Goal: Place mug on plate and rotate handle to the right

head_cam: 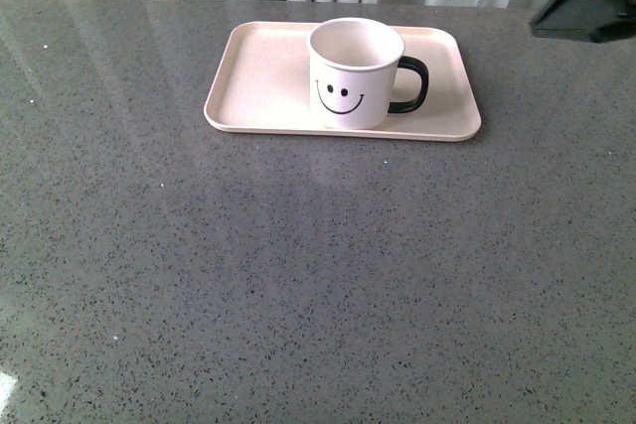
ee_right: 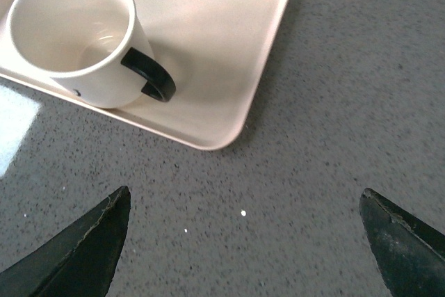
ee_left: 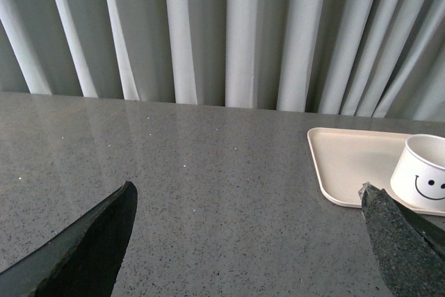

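The cream-white mug point(head_cam: 354, 73) with its black smiley face stands upright on the pale pink plate point(head_cam: 260, 76), right of the plate's middle. Its black handle point(head_cam: 410, 84) points to the right in the front view. Only my right gripper shows in the front view, at the top right. My left gripper point(ee_left: 247, 203) is open over bare table, with the plate point(ee_left: 348, 161) and mug point(ee_left: 424, 179) off to one side. Over the table short of the plate's corner point(ee_right: 229, 67), my right gripper point(ee_right: 243, 206) hangs open and empty; the mug point(ee_right: 76, 39) and handle point(ee_right: 149, 78) lie beyond it.
The grey speckled table point(head_cam: 298, 275) stretches wide in front of the plate. Pale curtains point(ee_left: 229, 33) hang behind the table's far edge. My right gripper is at the far right corner.
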Controlling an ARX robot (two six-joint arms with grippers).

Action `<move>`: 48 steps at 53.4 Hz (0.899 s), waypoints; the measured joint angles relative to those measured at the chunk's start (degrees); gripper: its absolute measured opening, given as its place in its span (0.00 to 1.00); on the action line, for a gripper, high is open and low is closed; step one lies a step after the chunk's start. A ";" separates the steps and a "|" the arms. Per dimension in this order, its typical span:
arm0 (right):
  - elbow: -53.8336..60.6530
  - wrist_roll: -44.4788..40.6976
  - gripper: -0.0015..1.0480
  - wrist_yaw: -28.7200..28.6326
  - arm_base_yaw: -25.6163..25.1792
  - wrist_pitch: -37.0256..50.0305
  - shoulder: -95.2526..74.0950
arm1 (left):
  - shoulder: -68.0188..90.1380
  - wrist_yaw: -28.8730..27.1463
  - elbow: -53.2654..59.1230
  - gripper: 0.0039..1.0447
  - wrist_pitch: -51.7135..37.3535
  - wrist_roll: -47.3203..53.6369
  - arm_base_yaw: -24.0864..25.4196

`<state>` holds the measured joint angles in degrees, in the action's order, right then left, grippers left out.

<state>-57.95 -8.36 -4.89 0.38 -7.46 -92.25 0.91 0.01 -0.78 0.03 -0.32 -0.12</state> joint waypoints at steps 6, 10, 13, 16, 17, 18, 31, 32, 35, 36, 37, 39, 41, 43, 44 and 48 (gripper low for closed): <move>-12.20 1.27 0.91 1.29 2.54 -4.24 -10.60 | 0.00 0.00 0.00 0.91 0.00 0.00 0.00; -18.99 1.60 0.91 1.57 3.91 -7.15 -15.65 | 0.00 0.00 0.00 0.91 0.00 0.00 0.00; -23.63 2.08 0.91 2.32 4.90 -9.22 -19.04 | 0.00 0.00 0.00 0.91 0.00 0.00 0.00; -26.45 2.56 0.91 2.29 5.46 -10.51 -21.03 | 0.00 0.00 0.00 0.91 0.00 0.00 0.00; -27.85 2.82 0.91 2.32 5.77 -11.21 -22.08 | 0.00 0.00 0.00 0.91 -0.02 0.00 0.00; -28.50 2.89 0.91 2.38 5.92 -11.54 -22.53 | 0.00 0.00 0.00 0.91 0.00 0.00 0.00; -39.71 4.59 0.91 2.54 8.61 -16.35 -31.15 | 0.00 0.00 0.00 0.91 -0.02 0.00 0.00; -40.50 4.68 0.91 2.60 8.76 -16.72 -31.78 | 0.00 0.00 0.00 0.91 0.00 0.00 0.00; -42.77 5.11 0.91 2.58 9.27 -17.64 -33.53 | 0.00 0.00 0.00 0.91 0.00 0.00 0.00; -43.28 5.38 0.91 2.56 9.40 -17.92 -33.97 | 0.00 0.00 0.00 0.91 0.00 0.00 0.00; -43.76 5.64 0.91 2.54 9.51 -18.21 -34.38 | 0.00 0.00 0.00 0.91 0.00 0.00 0.00; -44.52 5.99 0.91 2.49 9.73 -18.58 -35.10 | 0.00 0.00 0.00 0.91 -0.02 0.00 0.00; -45.09 6.23 0.91 2.49 9.90 -18.86 -35.74 | 0.00 0.00 0.00 0.91 0.00 0.00 0.00; -45.53 6.36 0.91 2.51 10.08 -19.06 -36.37 | 0.00 0.00 0.00 0.91 0.00 0.00 0.00; -45.72 6.47 0.91 2.51 10.14 -19.19 -36.54 | 0.00 0.00 0.00 0.91 0.00 0.00 0.00; -46.27 6.73 0.91 2.56 10.27 -19.76 -37.40 | 0.00 0.00 0.00 0.91 0.00 0.00 0.00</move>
<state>-104.22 -1.63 -2.33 10.66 -27.22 -129.64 0.91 0.01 -0.78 0.03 -0.32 -0.12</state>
